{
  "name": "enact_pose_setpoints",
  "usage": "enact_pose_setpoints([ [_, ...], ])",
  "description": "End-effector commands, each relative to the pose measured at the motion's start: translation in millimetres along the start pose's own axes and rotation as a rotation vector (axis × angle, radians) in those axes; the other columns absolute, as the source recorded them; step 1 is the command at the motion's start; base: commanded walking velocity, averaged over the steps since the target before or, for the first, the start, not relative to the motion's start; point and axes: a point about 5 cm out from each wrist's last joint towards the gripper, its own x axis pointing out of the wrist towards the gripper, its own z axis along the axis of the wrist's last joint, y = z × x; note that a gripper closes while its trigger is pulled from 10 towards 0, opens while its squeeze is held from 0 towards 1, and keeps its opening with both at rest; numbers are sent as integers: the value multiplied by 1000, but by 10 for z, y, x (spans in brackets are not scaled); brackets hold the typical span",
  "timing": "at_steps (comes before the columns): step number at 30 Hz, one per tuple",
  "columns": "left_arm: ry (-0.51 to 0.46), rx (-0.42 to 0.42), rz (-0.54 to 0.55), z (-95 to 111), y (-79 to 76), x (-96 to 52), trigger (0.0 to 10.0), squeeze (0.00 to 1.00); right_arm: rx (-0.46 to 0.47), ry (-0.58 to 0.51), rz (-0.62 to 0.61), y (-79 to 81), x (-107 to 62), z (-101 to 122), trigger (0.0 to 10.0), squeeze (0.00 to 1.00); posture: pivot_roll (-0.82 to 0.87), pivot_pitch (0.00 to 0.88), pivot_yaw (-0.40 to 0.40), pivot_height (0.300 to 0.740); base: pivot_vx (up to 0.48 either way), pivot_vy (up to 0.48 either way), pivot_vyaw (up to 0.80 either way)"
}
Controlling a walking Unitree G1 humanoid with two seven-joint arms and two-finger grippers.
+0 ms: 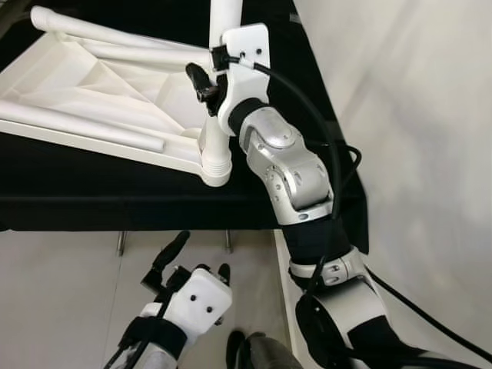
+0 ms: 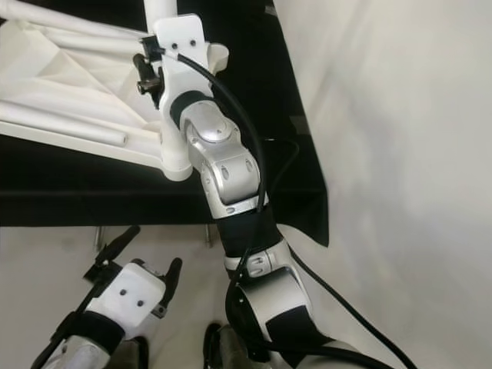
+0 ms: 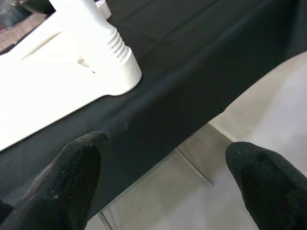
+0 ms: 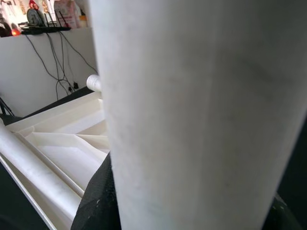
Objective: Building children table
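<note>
**Left eye view: leg upright in corner socket, right gripper clamped on it**

Saw white table top point(image 1: 92, 92) lying upside down on black-covered bench point(image 1: 115, 200), underside ribs facing up. Threaded corner socket point(image 1: 216, 163) at the near corner, close to the bench's front edge. White table leg point(image 1: 225, 19) standing upright in that socket, running up out of frame. Right gripper point(image 1: 209, 86) pinching the leg just above the socket, black fingers point(image 4: 98, 201) pressed against the tube on both sides; right arm point(image 1: 288, 165) reaching up from below the bench edge. Three more loose legs point(image 1: 84, 132) lying flat on the table top, one along the near rim, two along the far side.

Left gripper point(image 1: 196, 261) down below the bench edge, over pale floor point(image 1: 61, 292), touching nothing. Fingers point(image 3: 62, 177) spread apart, nothing between them. Left wrist view pointed at the socket corner and the black cloth edge, metal bench legs point(image 3: 192, 165) underneath.

White wall point(image 1: 415, 115) on the right side.
</note>
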Motion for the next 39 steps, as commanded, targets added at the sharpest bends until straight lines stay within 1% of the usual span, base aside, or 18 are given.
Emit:
enact_pose_setpoints([
  [1,11,3,-13,-21,-33,-18,10000,0,33,295,-74,-152,-50,-615,10000,0,-64,310,-168,740,0,0,0],
  [10,9,3,-12,-28,-41,-8,10000,0,37,298,-50,-158,-63,-630,10000,0,-67,306,-169,740,0,0,0],
  [11,8,4,-12,-28,-44,-7,10000,0,44,291,-43,-164,-66,-624,10000,388,-66,304,-169,740,0,0,0],
  [12,8,3,-13,-28,-48,-7,10000,0,57,282,-35,-174,-68,-616,10000,1000,-65,302,-168,740,0,0,0],
  [15,7,3,-13,-28,-53,-5,10000,0,72,267,-21,-188,-64,-595,10000,1000,-64,301,-168,740,0,0,0],
  [21,5,4,-12,-26,-58,-5,10000,0,67,245,13,-219,-42,-532,10000,1000,-65,298,-170,740,0,0,0],
  [22,4,4,-11,-25,-58,-5,10000,0,62,239,28,-227,-31,-513,10000,608,-65,298,-170,740,0,0,0],
  [23,4,4,-11,-25,-58,-5,10000,0,62,239,28,-227,-31,-513,10000,608,-65,298,-170,740,0,0,0],
  [24,4,4,-11,-23,-60,-5,10000,0,52,234,48,-241,-17,-490,10000,161,-66,296,-175,740,0,0,0],
  [25,4,4,-11,-23,-60,-5,10000,0,52,234,48,-241,-17,-490,10000,161,-66,296,-175,740,0,0,0],
  [26,3,4,-10,-22,-62,-3,10000,0,40,229,69,-260,-2,-468,10000,90,-67,297,-177,740,0,0,0],
  [27,2,4,-8,-20,-63,-1,10000,0,30,226,81,-294,15,-448,5608,59,-67,297,-178,740,0,0,0],
  [28,2,4,-8,-20,-63,-1,10000,0,30,226,81,-294,15,-448,5608,59,-67,297,-178,740,0,0,0],
  [29,1,4,-7,-18,-64,0,10000,0,21,224,85,-337,30,-428,0,63,-67,296,-181,740,0,0,0],
  [32,0,4,-6,-18,-65,1,10000,0,14,224,86,-371,41,-416,0,59,-67,296,-181,740,0,0,0],
  [34,0,4,-3,-19,-62,5,10000,0,-15,228,68,-431,51,-407,0,55,-68,296,-181,740,0,0,0],
  [39,0,4,-3,-22,-59,10,10000,0,-38,242,62,-440,46,-429,0,47,-69,295,-179,740,0,0,0],
])
